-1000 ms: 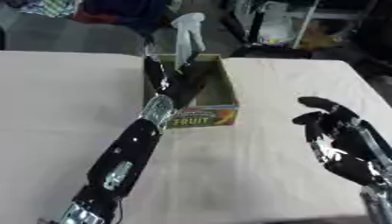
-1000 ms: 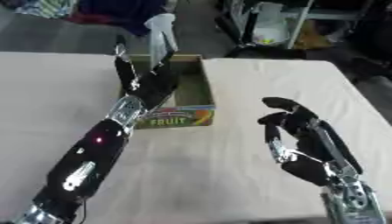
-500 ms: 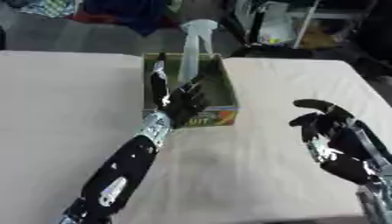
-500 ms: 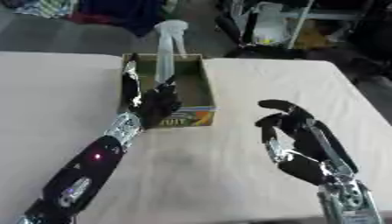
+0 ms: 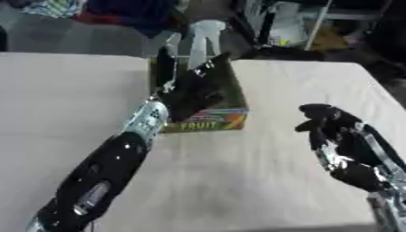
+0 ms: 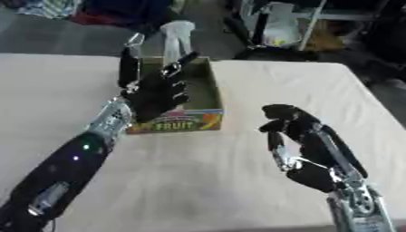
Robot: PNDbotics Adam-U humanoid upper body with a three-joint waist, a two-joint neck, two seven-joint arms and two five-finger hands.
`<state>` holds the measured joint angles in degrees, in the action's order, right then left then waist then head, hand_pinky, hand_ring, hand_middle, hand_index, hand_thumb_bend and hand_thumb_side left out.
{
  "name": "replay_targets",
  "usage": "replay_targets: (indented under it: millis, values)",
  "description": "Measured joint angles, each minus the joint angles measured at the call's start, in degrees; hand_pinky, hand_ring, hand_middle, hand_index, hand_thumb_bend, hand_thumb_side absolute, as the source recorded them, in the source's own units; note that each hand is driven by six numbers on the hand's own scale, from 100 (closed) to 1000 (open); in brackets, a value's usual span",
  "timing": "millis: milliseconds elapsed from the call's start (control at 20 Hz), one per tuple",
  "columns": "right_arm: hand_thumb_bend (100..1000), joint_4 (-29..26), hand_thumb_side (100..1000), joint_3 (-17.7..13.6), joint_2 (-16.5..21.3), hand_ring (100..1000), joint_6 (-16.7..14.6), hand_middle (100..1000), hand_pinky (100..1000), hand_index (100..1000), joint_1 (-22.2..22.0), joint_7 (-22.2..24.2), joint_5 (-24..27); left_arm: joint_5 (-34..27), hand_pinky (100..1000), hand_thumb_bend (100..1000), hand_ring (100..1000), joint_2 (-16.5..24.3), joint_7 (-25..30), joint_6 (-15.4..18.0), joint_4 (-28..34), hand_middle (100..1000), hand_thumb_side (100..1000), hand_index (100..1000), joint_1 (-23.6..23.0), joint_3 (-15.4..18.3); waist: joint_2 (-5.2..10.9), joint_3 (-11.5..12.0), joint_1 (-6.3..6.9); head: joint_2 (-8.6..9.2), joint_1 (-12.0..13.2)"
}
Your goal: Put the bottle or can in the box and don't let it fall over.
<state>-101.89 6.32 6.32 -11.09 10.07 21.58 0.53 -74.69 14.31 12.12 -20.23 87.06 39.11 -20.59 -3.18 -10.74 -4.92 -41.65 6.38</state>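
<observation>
My left hand [image 6: 155, 93] is up over the box [image 6: 202, 97], index finger out and the other fingers curled, holding nothing; the palm faces the box's interior and the index fingertip reaches toward its far wall. Left forearm runs back diagonally to the near left corner of the bench [image 5: 71, 90]. The bottle [image 5: 202, 41], pale and translucent with a wider top, stands upright at the far end of the box, just beyond my fingertips; whether any finger touches it I cannot tell, as the hand covers its lower part. Its top rises well above the box rim. The box is an open cardboard carton with a coloured print reading "FRUIT" on its near face, set near the middle of the bench's far edge, long axis running away from me. My right hand [image 6: 297, 133] hangs above the near right part of the bench, well apart from the box, fingers loosely curled inward and empty, wrist toward the near right corner. Bench surface is a plain light cloth. Beyond the far edge: dark clutter and floor, blurred.
</observation>
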Motion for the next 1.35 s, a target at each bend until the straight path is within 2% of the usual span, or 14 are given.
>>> replay_targets:
  millis: [150, 200, 400, 550, 600, 800, 950, 1150, 1350]
  values:
    - [100, 0.0, 253, -0.31, 0.04, 673, 0.25, 819, 769, 786, 0.0, -0.95, -0.28, -4.14, 100, 390, 100, 2.72, -0.93, 1.19, 8.72, 189, 933, 971, -2.3, 0.66, 0.0, 0.62, 0.09, 0.0, -0.3]
    - [100, 0.01, 255, -0.32, 0.04, 673, 0.3, 819, 769, 786, -0.01, -1.19, -0.34, -5.33, 100, 397, 100, 3.55, -1.59, 1.95, 11.46, 197, 890, 971, -3.48, 1.41, 0.0, 0.89, 0.15, 0.0, -0.46]
    - [100, 0.01, 256, -0.67, 0.09, 673, 0.37, 820, 769, 787, -0.03, -1.83, -0.78, -7.16, 102, 408, 100, 5.41, -5.09, 7.68, 20.36, 207, 841, 974, -9.86, 7.31, 0.0, 2.19, 0.34, 0.0, -1.24]
    - [100, 0.03, 256, -0.93, 0.27, 673, 0.41, 820, 769, 787, -0.07, -2.27, -0.88, -5.31, 102, 408, 100, 5.91, -6.95, 12.11, 23.77, 207, 841, 974, -14.08, 11.66, 0.0, 2.69, 0.52, 0.0, -1.64]
    - [100, 0.03, 260, -1.01, 0.41, 673, 0.41, 820, 769, 788, -0.1, -2.37, -0.95, -4.42, 129, 380, 102, 5.92, -7.4, 13.09, 24.34, 214, 891, 973, -14.73, 12.51, 0.0, 2.8, 0.59, 0.0, -1.76]
    - [100, 0.3, 261, -1.36, 0.55, 673, 0.57, 821, 769, 788, -0.5, -2.79, -1.23, 6.35, 119, 404, 100, 5.51, -10.35, 18.26, 22.88, 211, 942, 972, -24.79, 19.19, 0.0, 4.21, 1.14, 0.0, -2.4]
    - [100, 0.39, 261, -1.39, 0.62, 673, 0.58, 821, 769, 788, -0.52, -3.0, -1.27, 13.68, 111, 433, 100, 3.14, -12.28, 20.72, 20.4, 210, 956, 970, -29.1, 22.09, 0.0, 4.84, 1.12, -0.01, -2.56]
    - [100, 0.68, 262, -1.39, 0.65, 674, 0.63, 821, 769, 788, -0.61, -3.05, -1.33, 18.65, 131, 440, 103, -0.66, -13.84, 21.96, 16.59, 221, 992, 960, -31.86, 23.78, 0.0, 4.87, 1.13, -0.01, -2.7]
    - [100, 0.74, 263, -1.4, 0.65, 674, 0.64, 822, 769, 789, -0.81, -3.07, -1.41, 22.09, 132, 419, 103, -2.29, -15.34, 22.06, 13.5, 220, 1000, 961, -33.17, 24.86, 0.0, 5.01, 1.13, 0.01, -2.8]
